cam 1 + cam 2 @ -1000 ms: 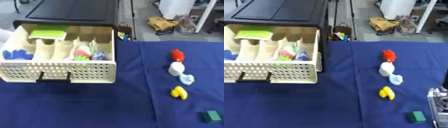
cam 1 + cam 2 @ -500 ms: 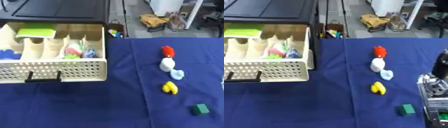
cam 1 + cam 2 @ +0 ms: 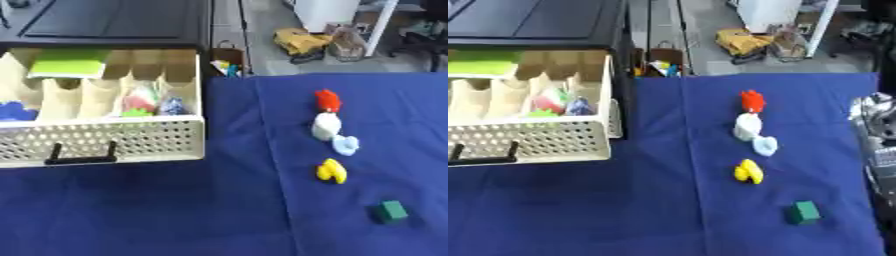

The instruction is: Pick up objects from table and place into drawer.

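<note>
Five objs (image 3: 331, 171) on cloth (image 3: 219, 210), drawer (image 3: 105, 140) open.

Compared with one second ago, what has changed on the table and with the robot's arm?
The right arm has risen along the right edge of the right eye view; its hand cannot be made out. The whole picture shifted, so the camera moved. The toys on the blue cloth and the open drawer stayed put; nothing was grasped.

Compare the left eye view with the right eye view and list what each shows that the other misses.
Only the left eye view shows the blue item in the drawer's left compartment. Only the right eye view shows the robot's right arm at its right edge; its hand is not visible. Both share the open drawer, red piece, white piece, light blue piece, yellow piece and green block.
</note>
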Tool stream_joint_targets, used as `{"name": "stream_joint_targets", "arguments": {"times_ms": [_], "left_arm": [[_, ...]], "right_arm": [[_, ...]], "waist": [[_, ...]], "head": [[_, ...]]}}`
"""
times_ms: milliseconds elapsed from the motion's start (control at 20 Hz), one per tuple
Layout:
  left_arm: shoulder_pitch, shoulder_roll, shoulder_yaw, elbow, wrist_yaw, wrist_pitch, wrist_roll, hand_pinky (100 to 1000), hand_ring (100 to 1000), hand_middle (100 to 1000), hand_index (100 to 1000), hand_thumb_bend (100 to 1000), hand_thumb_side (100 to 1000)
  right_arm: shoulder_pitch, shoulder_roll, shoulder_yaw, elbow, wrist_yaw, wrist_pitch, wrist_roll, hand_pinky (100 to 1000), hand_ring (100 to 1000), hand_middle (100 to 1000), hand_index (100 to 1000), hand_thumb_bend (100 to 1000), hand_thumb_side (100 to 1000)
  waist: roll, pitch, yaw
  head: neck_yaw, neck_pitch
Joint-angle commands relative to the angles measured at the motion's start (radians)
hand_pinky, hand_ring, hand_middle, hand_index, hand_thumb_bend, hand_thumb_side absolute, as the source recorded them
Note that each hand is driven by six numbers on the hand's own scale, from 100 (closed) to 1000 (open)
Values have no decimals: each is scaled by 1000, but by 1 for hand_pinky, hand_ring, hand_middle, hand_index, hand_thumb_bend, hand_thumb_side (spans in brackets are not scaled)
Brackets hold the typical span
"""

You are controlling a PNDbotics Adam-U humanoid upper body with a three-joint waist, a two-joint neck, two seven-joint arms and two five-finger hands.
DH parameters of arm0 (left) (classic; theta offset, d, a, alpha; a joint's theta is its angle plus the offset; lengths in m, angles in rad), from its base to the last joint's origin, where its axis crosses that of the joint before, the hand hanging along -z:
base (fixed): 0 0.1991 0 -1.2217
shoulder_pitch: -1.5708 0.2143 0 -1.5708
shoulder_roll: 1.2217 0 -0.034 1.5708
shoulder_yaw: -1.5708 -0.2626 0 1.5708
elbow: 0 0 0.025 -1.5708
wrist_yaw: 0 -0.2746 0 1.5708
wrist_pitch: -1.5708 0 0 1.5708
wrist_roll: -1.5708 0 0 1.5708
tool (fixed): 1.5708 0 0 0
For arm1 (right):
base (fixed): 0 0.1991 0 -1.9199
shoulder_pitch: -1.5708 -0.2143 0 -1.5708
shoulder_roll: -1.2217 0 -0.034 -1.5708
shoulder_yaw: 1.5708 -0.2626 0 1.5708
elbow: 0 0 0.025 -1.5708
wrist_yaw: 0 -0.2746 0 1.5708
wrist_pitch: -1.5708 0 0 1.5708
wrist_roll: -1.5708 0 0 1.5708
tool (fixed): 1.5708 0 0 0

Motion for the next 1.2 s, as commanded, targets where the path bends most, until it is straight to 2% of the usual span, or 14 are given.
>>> {"name": "stream_joint_targets", "arguments": {"times_ms": [50, 350, 550, 600, 750, 800, 850, 1200], "left_arm": [[-1, 20, -1, -13, 4, -2, -6, 429, 585, 630, 813, 270, 948], [6, 22, -5, -13, 5, -2, -11, 427, 585, 630, 813, 270, 948], [10, 25, -8, -13, 6, -1, -14, 427, 586, 630, 813, 270, 948], [11, 26, -8, -13, 6, 0, -14, 427, 586, 630, 813, 270, 947], [14, 30, -9, -13, 8, 1, -15, 427, 586, 631, 813, 269, 948], [14, 31, -10, -13, 8, 1, -16, 427, 586, 631, 813, 269, 953], [15, 32, -11, -13, 9, 1, -16, 427, 586, 631, 813, 270, 948], [23, 40, -15, -13, 12, 2, -21, 427, 586, 631, 813, 270, 948]], "right_arm": [[-41, -90, 22, -15, -6, 64, 99, 653, 737, 604, 651, 479, 1000], [-104, -196, 75, -4, -4, 159, 301, 660, 745, 595, 633, 586, 1000], [-147, -242, 106, 43, -2, 188, 429, 665, 750, 591, 637, 641, 975], [-158, -252, 112, 58, 0, 189, 457, 665, 750, 593, 640, 657, 992], [-190, -279, 133, 116, 15, 182, 529, 668, 755, 601, 662, 660, 961], [-201, -285, 141, 140, 23, 177, 553, 669, 757, 603, 667, 625, 894], [-215, -292, 151, 171, 32, 171, 580, 672, 760, 609, 676, 661, 937], [-315, -293, 223, 400, 104, 94, 738, 680, 769, 624, 734, 652, 875]], "waist": [[4, -21, 3], [3, -27, 5], [-1, -33, 7], [-2, -35, 7], [-6, -39, 9], [-7, -41, 9], [-8, -42, 10], [-14, -52, 12]], "head": [[5, 10], [9, 19], [7, 23], [7, 23], [7, 25], [7, 25], [6, 27], [0, 30]]}}
